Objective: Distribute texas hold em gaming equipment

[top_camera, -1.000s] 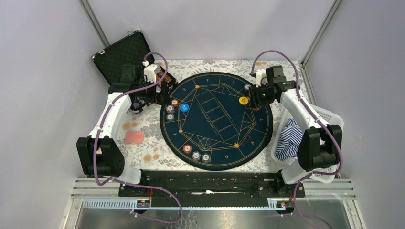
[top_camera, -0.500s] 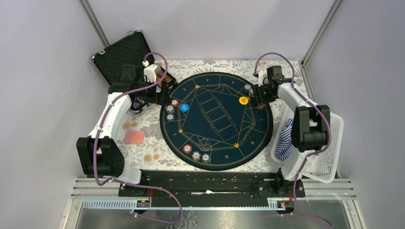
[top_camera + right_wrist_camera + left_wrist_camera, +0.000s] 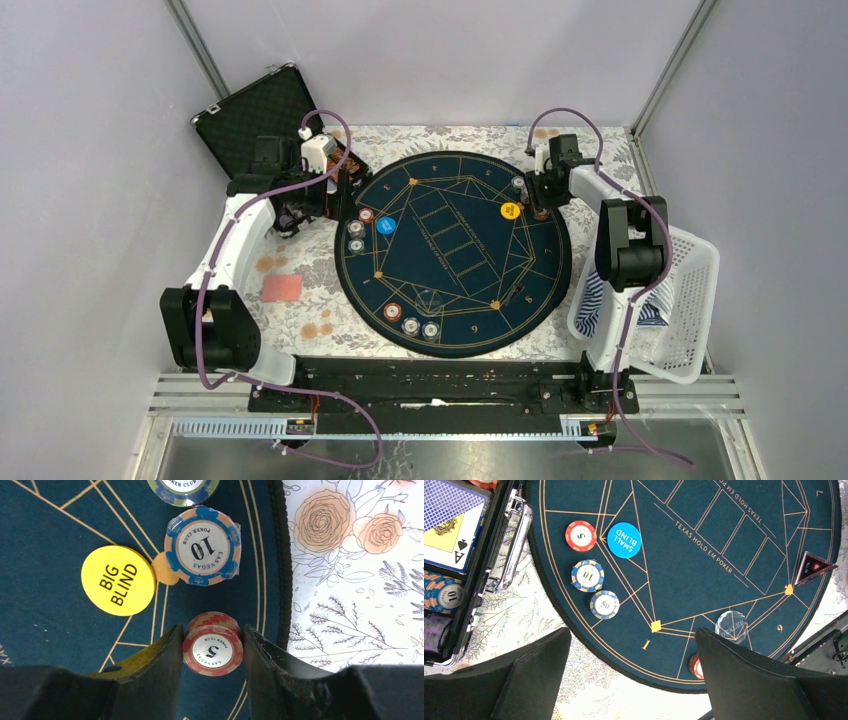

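Observation:
A short stack of red "5" poker chips (image 3: pixel 212 650) stands on the dark round poker mat (image 3: pixel 455 290) near its right rim, and my right gripper (image 3: pixel 212 630) is shut on it, a finger against each side. Just beyond lie a blue-orange "10" chip (image 3: pixel 202 546) and the yellow Big Blind disc (image 3: pixel 118 580). My left gripper (image 3: pixel 633 632) hangs open over the mat's left edge, holding nothing. Ahead of it lie a red "5" chip (image 3: pixel 580 535), a "10" chip (image 3: pixel 587 575), a "50" chip (image 3: pixel 604 604) and the blue Small Blind disc (image 3: pixel 624 540).
The open black case (image 3: pixel 499 565) left of the mat holds more chips and playing cards (image 3: pixel 449 525). A clear dealer disc (image 3: pixel 731 625) and three chips (image 3: pixel 410 320) sit near the mat's front. A red card (image 3: pixel 282 288) lies on the tablecloth. A white basket (image 3: pixel 690 300) with striped cloth (image 3: pixel 600 290) stands right.
The right arm's elbow has swung left and away from the basket, and its wrist has turned at the mat's right rim, still holding the red chips. The left arm has not moved.

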Controlling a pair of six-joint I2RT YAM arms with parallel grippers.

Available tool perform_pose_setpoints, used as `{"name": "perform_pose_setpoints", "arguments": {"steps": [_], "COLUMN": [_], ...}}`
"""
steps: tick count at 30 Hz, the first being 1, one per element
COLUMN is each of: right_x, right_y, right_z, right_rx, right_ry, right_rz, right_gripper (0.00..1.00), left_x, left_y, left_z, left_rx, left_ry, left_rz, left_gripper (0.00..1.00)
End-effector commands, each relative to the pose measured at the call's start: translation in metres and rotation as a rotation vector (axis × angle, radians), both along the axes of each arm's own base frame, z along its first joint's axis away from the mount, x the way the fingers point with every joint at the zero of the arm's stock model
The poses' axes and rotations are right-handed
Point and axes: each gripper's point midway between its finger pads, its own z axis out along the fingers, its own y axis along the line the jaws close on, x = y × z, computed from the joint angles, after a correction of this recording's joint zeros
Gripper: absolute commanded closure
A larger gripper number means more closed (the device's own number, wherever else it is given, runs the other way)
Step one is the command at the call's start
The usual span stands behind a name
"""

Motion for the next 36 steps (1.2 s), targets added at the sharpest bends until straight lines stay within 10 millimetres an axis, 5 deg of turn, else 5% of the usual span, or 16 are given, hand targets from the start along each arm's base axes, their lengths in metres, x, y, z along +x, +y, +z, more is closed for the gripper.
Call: {"name": "perform_pose_setpoints", "arguments": {"steps": [1,12,19,27,36], "right_x": [0.022,0.023,0.024,0.013,-0.034], "right_y": [0.001,0.008,0.01,0.012,0.038], "right_z": [0.009,-0.003,0.007,0.07,0.148], "right_rx": [-0.011,-0.008,-0.006,0.018,0.195], "right_ry": [-0.067,-0.057,-0.066,-0.147,-0.209], "right_rz": [-0.012,-0.004,-0.008,-0.001,0.046], "right_gripper": [0.52,0.45,0.29,0.02,0.0], "left_x": [-0.001,-0.002,-0.004,-0.004,-0.015], "left_y": [0.001,0.006,0.011,0.019,0.082], "left_z": [0.009,0.008,0.011,0.026,0.026], "left_rx": [-0.002,0.031,0.059,0.094,0.177], "left_ry": [-0.039,-0.034,-0.048,-0.087,-0.086], "left_rz": [-0.012,-0.006,-0.004,0.027,0.208], "left_gripper": [0.01,0.01,0.01,0.01,0.01]}}
